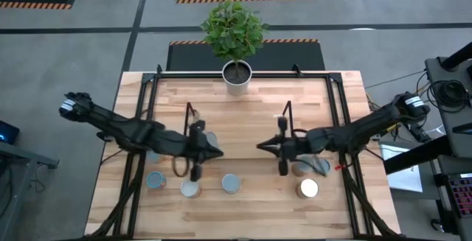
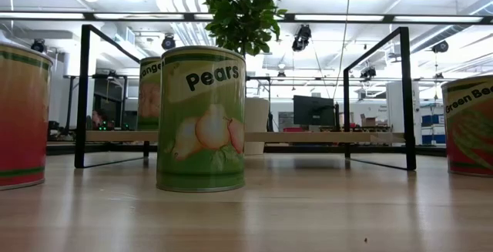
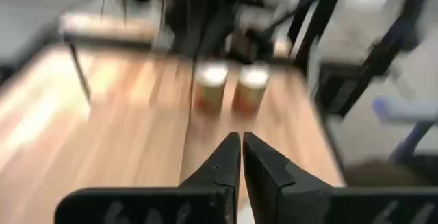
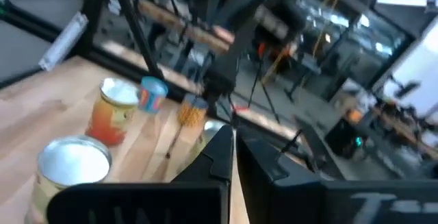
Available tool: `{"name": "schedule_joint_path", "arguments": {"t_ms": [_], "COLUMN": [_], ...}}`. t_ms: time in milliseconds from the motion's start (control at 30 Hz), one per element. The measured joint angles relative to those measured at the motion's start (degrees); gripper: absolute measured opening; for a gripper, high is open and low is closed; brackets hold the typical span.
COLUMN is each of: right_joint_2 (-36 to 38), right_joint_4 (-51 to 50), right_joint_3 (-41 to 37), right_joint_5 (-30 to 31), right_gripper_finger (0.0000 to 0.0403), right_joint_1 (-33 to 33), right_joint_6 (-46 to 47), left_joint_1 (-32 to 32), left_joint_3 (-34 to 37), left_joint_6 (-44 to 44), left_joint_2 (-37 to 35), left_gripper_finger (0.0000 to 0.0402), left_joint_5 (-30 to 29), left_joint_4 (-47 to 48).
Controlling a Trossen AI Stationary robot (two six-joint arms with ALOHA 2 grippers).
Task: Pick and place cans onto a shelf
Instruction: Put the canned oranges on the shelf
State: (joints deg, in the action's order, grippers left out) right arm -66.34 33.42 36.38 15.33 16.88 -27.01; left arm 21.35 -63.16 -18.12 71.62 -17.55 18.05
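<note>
Cans (image 1: 231, 183) stand scattered along the lower part of the high view, one on the shelf (image 1: 236, 112) already. Rigid, smooth and likely weighty, they want a grip across the sides, mid-height. Left gripper (image 1: 214, 153) and right gripper (image 1: 262, 147) hover mid-frame, fingers pressed together, empty.

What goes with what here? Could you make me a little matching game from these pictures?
Things:
1. plant pot
2. Pears can
3. left gripper
4. shelf

Descriptions:
a. green label with a pale fruit picture
b. wood board between thin black end frames
c. white, at the table's far edge
d. fingers shut, holding nothing

Pairs: 1-c, 2-a, 3-d, 4-b
</note>
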Motion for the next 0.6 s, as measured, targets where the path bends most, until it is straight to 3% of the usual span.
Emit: {"name": "schedule_joint_path", "arguments": {"t_ms": [267, 600], "right_joint_2": [7.2, 10.0], "right_joint_4": [3.3, -1.6], "right_joint_3": [-5.5, -6.1], "right_joint_5": [-2.3, -2.3], "right_gripper_finger": [0.0009, 0.0009], "right_joint_1": [-0.1, -0.2], "right_joint_6": [-3.7, -4.6], "left_joint_1": [-0.1, -1.9], "left_joint_3": [-21.2, -41.5], "left_joint_6": [-9.3, -6.4], "left_joint_2": [15.5, 31.0], "left_gripper_finger": [0.0001, 0.0001], "left_joint_5": [0.0, 0.1], "left_joint_4": [35.6, 60.6]}}
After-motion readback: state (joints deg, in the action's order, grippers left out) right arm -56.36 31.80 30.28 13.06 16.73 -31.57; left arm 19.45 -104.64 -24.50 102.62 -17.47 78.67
